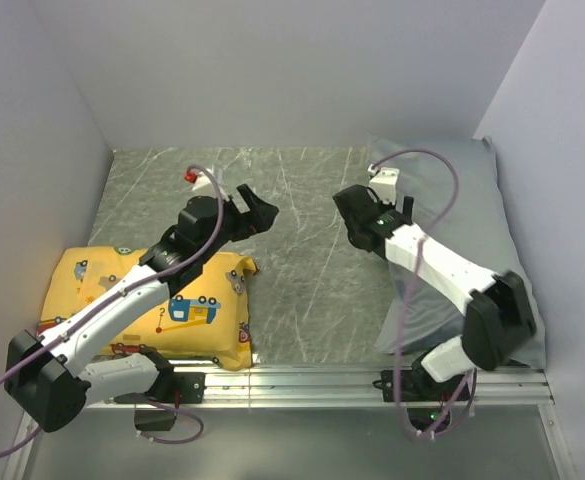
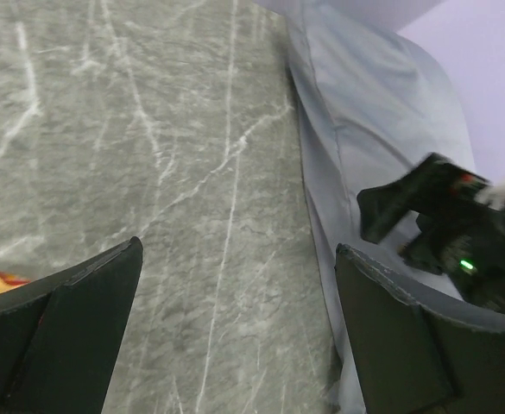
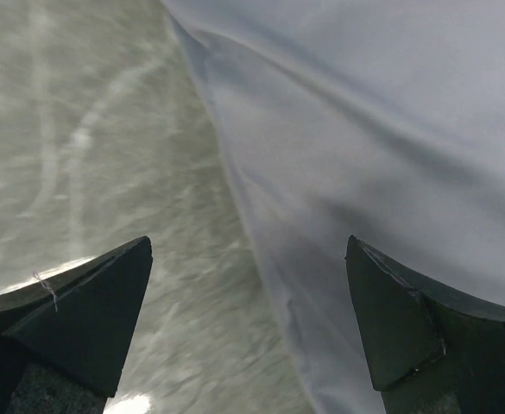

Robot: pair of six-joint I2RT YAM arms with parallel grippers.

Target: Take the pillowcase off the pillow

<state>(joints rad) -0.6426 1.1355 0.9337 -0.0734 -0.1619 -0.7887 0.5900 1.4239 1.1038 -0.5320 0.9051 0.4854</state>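
Not started: pillowcase (image 1: 492, 230) looks fully on, pillow hidden inside, lying at the tabletop's (image 1: 302, 270) right side along the wall. Right claw (image 3: 248, 246) wide open, empty, over its left edge. Left claw (image 2: 239, 248) wide open, empty, above bare tabletop. Count: one cased pillow, one yellow cushion (image 1: 207, 310), two claws.

The pillowcase (image 1: 487, 210) lies along the right side of the table (image 1: 302, 280); the cushion (image 1: 212, 320) lies at the near left.
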